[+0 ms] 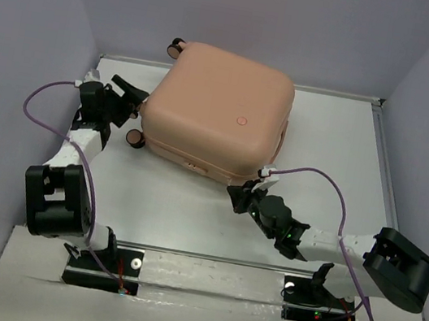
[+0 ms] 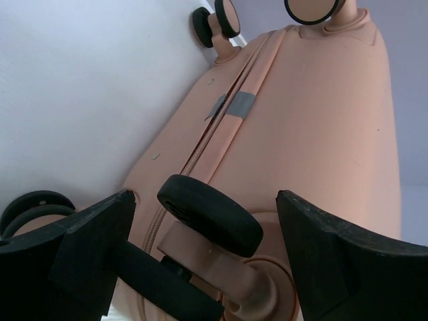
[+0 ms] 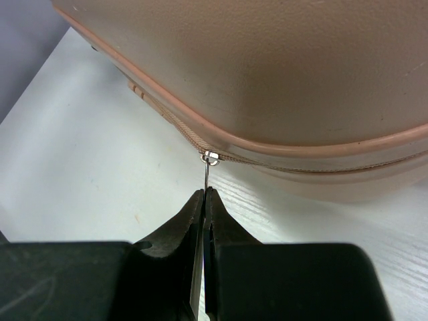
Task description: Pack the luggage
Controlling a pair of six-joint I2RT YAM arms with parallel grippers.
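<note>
Lying closed: peach-pink hard-shell luggage (image 1: 220, 104), rounded corners. Left claw (image 2: 204, 199) spread astride wheel (image 2: 215, 218); right claw (image 3: 204, 200) pinching zipper pull (image 3: 207, 175).

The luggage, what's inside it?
Nothing inside shows: the luggage lies with its halves together on the table, so any contents are covered. Only its outside, zipper and wheels show.

Readable text: none in any of the three views.
Luggage (image 1: 209, 94), upper shell: no brand name, number or label can be read.
Red ring mark (image 1: 242, 120): a small circle on the upper shell, toward its right edge. It is too small to tell whether it encloses a letter or a logo.
Grey patch (image 2: 239, 103): stuck across the luggage's side seam in the left wrist view, blank, with no writing on it.
</note>
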